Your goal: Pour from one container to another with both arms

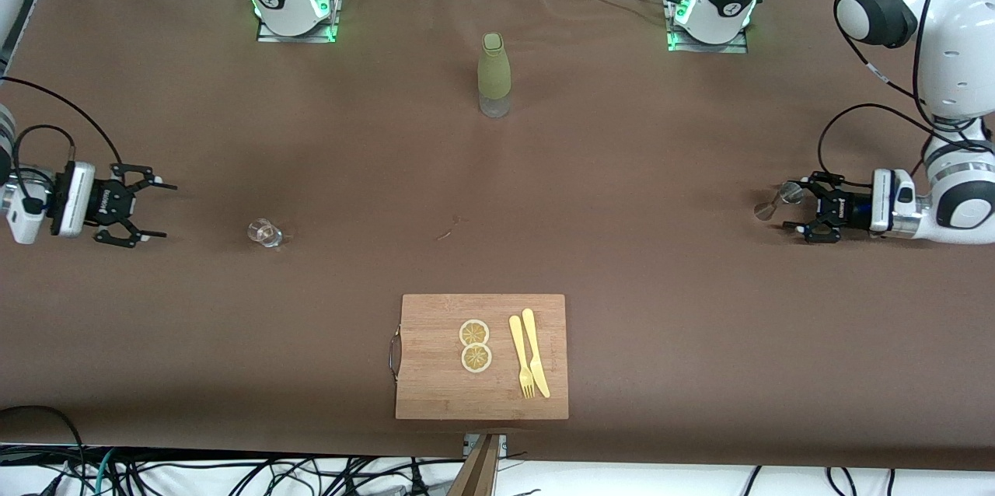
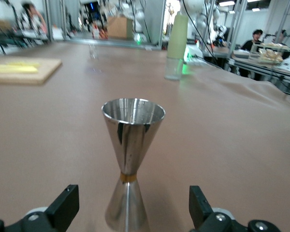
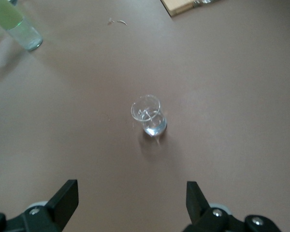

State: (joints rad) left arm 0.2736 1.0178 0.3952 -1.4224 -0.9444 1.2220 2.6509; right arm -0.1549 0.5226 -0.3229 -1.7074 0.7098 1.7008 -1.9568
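The brown tabletop (image 1: 622, 247) is carrying everything. The olive-green bottle (image 1: 494, 75) is standing upright near the arms' bases, no label readable. The left hand (image 1: 794, 210) is sitting wide open at the left arm's end, the silvery jigger (image 2: 130, 159) standing upright between its fingers, untouched. The right hand (image 1: 151, 210) is waiting wide open, with the clear glass cup (image 1: 265, 232) standing near it on the tabletop.

I see bare table between the right gripper (image 1: 151, 210) and the glass cup (image 1: 265, 232), nothing blocking. The left gripper (image 1: 794, 208) has its fingers spread around the standing jigger (image 1: 771, 204). Mid-table, the bottle (image 1: 494, 75) and cutting board (image 1: 482, 357) leave a wide bare lane.
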